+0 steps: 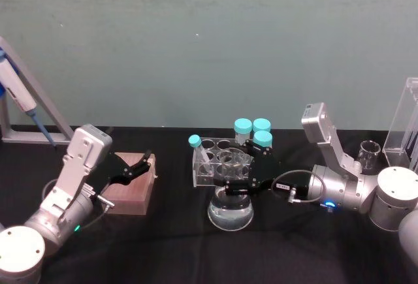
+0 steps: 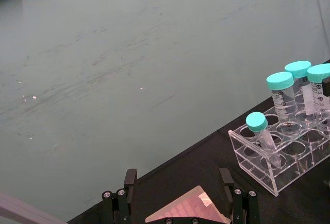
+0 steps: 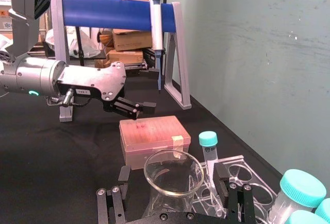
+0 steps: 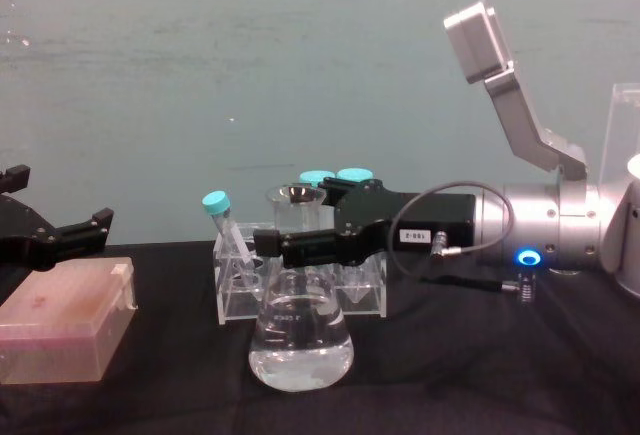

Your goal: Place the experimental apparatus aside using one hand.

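Black cloth covers the table (image 1: 150,251), and near its middle stands the conical flask (image 1: 230,217), upright on the cloth with a shallow pool of clear liquid in its bulb. The right gripper (image 1: 230,185) reaches in from the robot's right at the height of the flask's neck, with one finger on each side of it. In the right wrist view the fingers (image 3: 124,176) stand spread, with a gap between each and the glass rim. The claw is therefore released around the neck rather than clamped on it. A blue ring (image 4: 527,257) glows on that arm's silver wrist.

Just behind the flask sits a clear tube rack (image 1: 212,166) holding teal-capped tubes (image 1: 253,130). Three wide ones stand at its right rear end, and one slim tube (image 1: 196,145) leans at the left end. Farther to the robot's right, well apart from the flask, a small glass beaker (image 1: 369,153) stands beside a tall acrylic stand (image 1: 405,117) at the edge of the head view.

The left gripper (image 1: 140,166) hangs over a pink lidded box (image 1: 130,196) on the robot's left, its fingers wide apart and grasping nothing. Behind it a pipette (image 3: 157,33) hangs on a grey pipette stand (image 3: 111,12) with a blue top bar.
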### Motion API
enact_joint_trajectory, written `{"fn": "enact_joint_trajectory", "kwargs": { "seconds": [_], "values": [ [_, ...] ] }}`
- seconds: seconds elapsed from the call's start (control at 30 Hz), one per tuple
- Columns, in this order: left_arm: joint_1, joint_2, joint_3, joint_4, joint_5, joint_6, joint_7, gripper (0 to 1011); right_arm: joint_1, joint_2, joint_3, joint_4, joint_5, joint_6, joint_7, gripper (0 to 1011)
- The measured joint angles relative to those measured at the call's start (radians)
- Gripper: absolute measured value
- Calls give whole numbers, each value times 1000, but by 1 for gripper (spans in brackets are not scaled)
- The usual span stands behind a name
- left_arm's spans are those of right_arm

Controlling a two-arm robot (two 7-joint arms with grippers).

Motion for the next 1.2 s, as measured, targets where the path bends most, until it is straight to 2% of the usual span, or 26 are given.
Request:
{"fn": "enact_joint_trajectory", "kwargs": {
  "seconds": [0.47, 1.2],
  "values": [
    [0, 0, 0, 0, 0, 0, 0, 1000, 14, -19, 11, 43, -18, -12, 8, 1003],
    [0, 0, 0, 0, 0, 0, 0, 1000, 18, -29, 27, 65, -42, -14, 9, 1003]
  ]
}}
